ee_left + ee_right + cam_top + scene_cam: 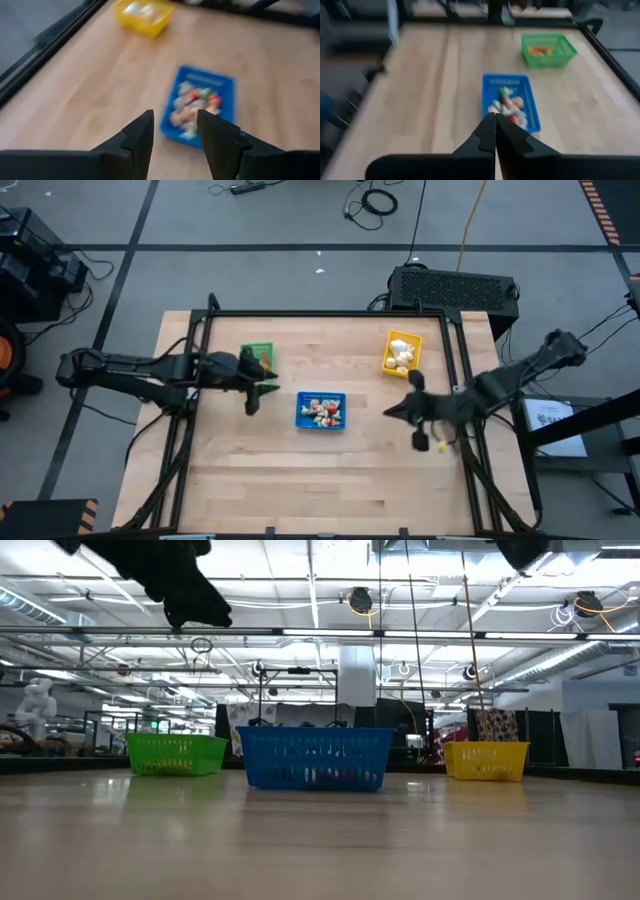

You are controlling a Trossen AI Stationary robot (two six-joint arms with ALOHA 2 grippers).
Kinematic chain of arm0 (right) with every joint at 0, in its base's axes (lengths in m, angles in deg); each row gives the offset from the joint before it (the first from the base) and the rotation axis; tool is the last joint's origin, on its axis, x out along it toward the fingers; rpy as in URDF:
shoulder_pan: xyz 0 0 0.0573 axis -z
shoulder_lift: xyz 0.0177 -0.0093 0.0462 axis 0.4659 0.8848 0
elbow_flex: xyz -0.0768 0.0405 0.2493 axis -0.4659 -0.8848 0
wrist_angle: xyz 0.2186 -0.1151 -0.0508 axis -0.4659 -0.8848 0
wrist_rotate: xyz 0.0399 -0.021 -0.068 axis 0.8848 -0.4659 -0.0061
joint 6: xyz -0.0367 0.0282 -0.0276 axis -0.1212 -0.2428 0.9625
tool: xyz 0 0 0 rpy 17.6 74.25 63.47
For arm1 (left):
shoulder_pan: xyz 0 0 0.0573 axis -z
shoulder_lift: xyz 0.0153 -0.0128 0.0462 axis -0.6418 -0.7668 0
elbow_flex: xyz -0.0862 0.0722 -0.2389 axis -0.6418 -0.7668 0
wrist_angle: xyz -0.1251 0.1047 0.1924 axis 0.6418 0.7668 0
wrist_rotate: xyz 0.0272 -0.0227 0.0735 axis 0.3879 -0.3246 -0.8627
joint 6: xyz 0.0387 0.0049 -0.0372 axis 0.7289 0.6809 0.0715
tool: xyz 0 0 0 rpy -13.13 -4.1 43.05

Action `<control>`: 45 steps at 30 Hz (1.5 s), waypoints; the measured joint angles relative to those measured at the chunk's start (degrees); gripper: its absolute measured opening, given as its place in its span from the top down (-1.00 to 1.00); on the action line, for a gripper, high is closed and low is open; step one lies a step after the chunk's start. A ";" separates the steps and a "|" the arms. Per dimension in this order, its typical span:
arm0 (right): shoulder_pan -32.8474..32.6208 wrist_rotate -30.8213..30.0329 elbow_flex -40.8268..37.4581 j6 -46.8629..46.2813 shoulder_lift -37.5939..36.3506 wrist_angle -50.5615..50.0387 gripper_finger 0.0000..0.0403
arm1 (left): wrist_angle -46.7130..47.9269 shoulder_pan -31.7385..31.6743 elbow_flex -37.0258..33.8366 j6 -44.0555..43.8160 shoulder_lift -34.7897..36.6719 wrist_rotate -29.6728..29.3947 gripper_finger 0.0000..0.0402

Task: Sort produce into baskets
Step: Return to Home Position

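Wooden counter [250, 470], toy produce [322, 413] lying in green perforated plastic basket [257, 347], blue plastic basket [320, 395] and yellow plastic basket [403, 336], left gripper [175, 135] beside the green, fingers apart, right gripper [495, 125] near the yellow, fingers together.

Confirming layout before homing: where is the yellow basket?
High view: the yellow basket sits on the table's right side toward the top edge, above the right gripper and up-right of the blue basket.
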 joint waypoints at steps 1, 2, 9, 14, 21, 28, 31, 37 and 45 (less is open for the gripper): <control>0.75 1.19 -3.43 -0.16 -3.67 3.49 1.00 | -3.04 0.40 -1.76 0.34 1.02 1.57 0.20; 1.50 2.34 -6.86 -0.79 -7.32 6.91 1.00 | -5.71 0.74 -3.61 0.44 2.19 2.92 0.20; 3.96 7.88 -27.68 -5.91 -24.25 25.39 1.00 | -29.11 2.67 -17.56 0.49 9.89 7.01 0.20; 3.92 7.90 -37.84 -7.12 -28.71 33.66 1.00 | -37.01 2.83 -26.22 -2.24 14.96 7.06 0.20; 3.92 7.79 -47.43 -7.57 -32.68 42.90 1.00 | -42.37 2.88 -36.86 -9.36 19.87 7.07 0.20; 3.92 7.75 -51.76 -7.53 -36.70 44.53 1.00 | -46.59 3.02 -41.74 -10.42 21.88 6.67 0.20; 3.92 7.73 -52.37 -6.74 -38.97 44.55 1.00 | -46.48 3.12 -41.74 -9.12 21.87 6.60 0.20; 4.87 7.30 -53.44 -3.42 -44.86 43.46 1.00 | -46.46 3.12 -41.76 -7.37 21.86 6.81 0.20; 9.04 9.06 -53.27 -4.04 -55.48 34.40 1.00 | -46.00 3.12 -41.78 -7.53 21.84 7.33 0.20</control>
